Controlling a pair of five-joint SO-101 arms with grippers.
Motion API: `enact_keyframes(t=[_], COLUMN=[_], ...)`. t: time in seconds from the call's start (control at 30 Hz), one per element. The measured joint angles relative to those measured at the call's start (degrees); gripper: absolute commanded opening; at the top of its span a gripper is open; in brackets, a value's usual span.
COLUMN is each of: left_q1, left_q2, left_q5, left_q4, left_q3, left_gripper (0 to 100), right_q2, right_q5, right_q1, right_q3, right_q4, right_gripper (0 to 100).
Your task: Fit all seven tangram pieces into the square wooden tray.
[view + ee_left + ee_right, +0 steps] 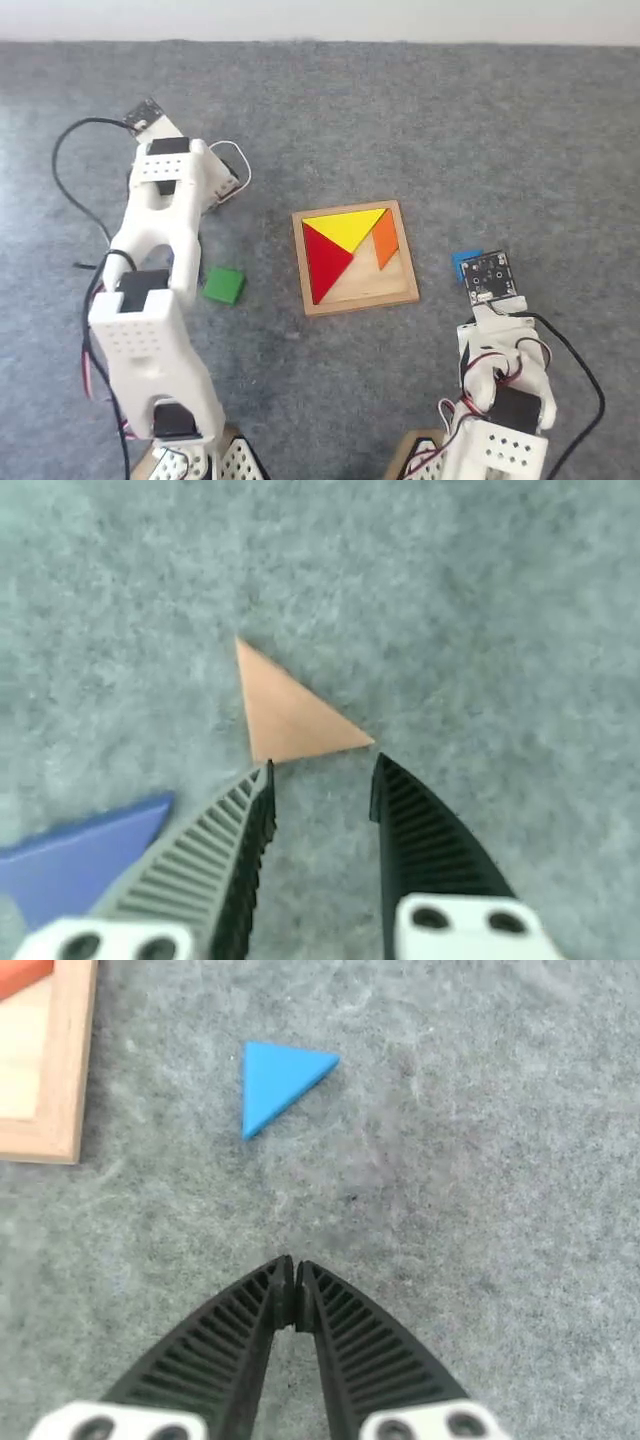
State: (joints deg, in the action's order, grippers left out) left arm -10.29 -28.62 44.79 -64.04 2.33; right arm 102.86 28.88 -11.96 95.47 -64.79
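While the left gripper (320, 770) gapes empty just beside a tan triangle (285, 715), the right gripper (293, 1265) sits clenched on nothing near a blue triangle (272, 1080).

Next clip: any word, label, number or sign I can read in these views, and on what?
None can be read. The wooden tray, the red piece, yellow piece and orange piece in it, the green piece, the tan triangle and the blue triangle are all plain. Any marks on the circuit board at one arm's wrist are too small to read.
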Motion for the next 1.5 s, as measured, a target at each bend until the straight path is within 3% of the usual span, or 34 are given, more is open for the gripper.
enact_keyframes(t=[0.37,0.77,1.5], left_q1=[-3.78,-3.52,0.18], left_q2=[-0.44,-5.45,-5.8], left_q5=[0.0,0.09,-1.85], left_q4=[3.87,4.22,-3.78], left_q3=[0.18,2.64,4.13], left_gripper=[16,16,16], right_q2=[0.0,0.0,0.0], right_q5=[0.0,0.0,0.0], right_q1=[0.35,0.35,0.35], right_q3=[0.0,0.0,0.0], right_q4=[0.0,0.0,0.0], right_gripper=[0.8,0.8,0.8])
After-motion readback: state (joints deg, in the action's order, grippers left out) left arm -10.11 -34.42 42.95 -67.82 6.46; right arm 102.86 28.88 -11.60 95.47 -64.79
